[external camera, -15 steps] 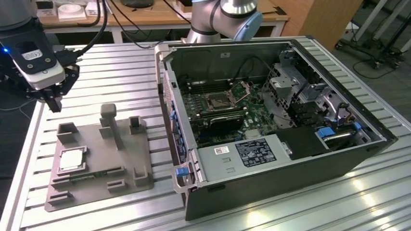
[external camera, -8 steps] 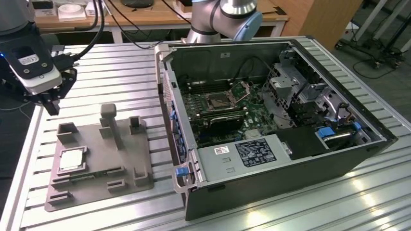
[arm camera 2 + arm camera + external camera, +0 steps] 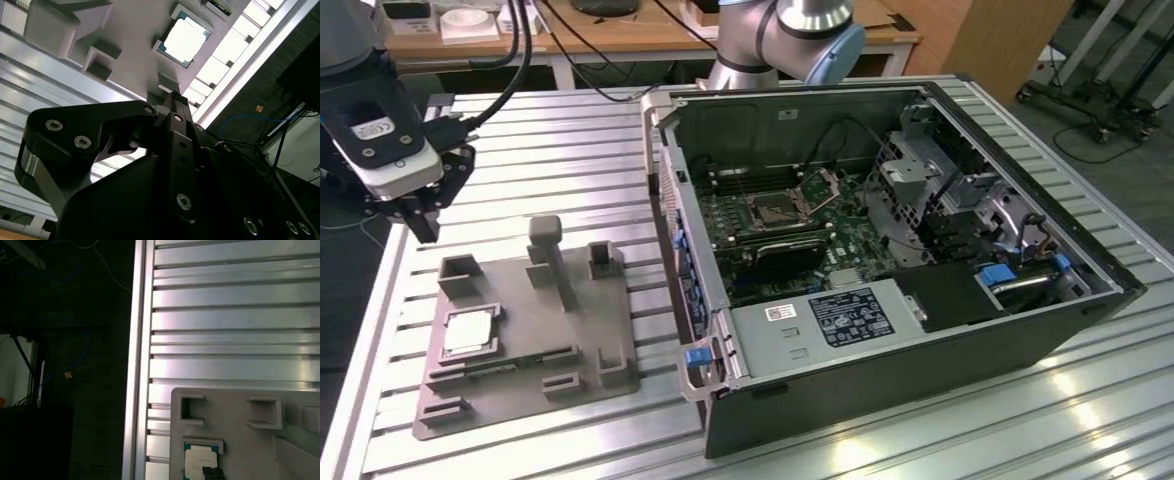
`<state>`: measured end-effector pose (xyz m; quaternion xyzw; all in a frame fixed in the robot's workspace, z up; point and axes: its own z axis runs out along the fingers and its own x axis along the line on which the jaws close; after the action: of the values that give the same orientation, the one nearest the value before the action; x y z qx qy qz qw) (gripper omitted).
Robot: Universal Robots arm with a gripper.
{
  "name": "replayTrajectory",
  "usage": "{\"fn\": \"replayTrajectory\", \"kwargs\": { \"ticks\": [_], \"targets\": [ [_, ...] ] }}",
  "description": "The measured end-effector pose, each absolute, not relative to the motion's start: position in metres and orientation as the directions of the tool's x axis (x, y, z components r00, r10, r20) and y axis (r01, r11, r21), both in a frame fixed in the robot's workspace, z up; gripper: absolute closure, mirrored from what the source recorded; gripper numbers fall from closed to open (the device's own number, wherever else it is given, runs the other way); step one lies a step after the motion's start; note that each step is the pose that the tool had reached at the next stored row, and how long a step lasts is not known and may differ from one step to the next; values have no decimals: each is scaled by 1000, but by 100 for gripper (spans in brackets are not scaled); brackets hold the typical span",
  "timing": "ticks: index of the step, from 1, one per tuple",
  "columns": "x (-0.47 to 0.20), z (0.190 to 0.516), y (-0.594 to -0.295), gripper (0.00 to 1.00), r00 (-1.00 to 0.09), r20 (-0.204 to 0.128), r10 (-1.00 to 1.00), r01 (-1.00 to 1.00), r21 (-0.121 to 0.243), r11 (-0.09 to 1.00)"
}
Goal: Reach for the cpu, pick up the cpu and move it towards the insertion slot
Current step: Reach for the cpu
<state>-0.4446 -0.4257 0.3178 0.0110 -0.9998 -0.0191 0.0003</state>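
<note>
End effector (image 3: 418,222) is hovering off the grey tray's (image 3: 520,310) far corner, w/ the cpu (image 3: 467,333) lying below it, slightly to the exterior view's right; fingers pressed together.

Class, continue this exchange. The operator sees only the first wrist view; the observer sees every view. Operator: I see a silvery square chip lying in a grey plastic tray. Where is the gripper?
Observer: In the exterior view the black gripper hangs near the slatted metal table edge on the exterior view's left, apart from the silvery square cpu in the grey plastic tray.
Operator: And the socket?
Observer: The silver-framed square insertion slot sits inside the open black computer case, to the exterior view's right of the tray.
</note>
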Motion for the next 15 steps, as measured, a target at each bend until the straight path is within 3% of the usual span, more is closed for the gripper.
{"fn": "replayTrajectory", "kwargs": {
  "ticks": [15],
  "targets": [
    [-460, 314, -426, 89, -1000, 0, -22, -22, 38, 999]
  ]
}}
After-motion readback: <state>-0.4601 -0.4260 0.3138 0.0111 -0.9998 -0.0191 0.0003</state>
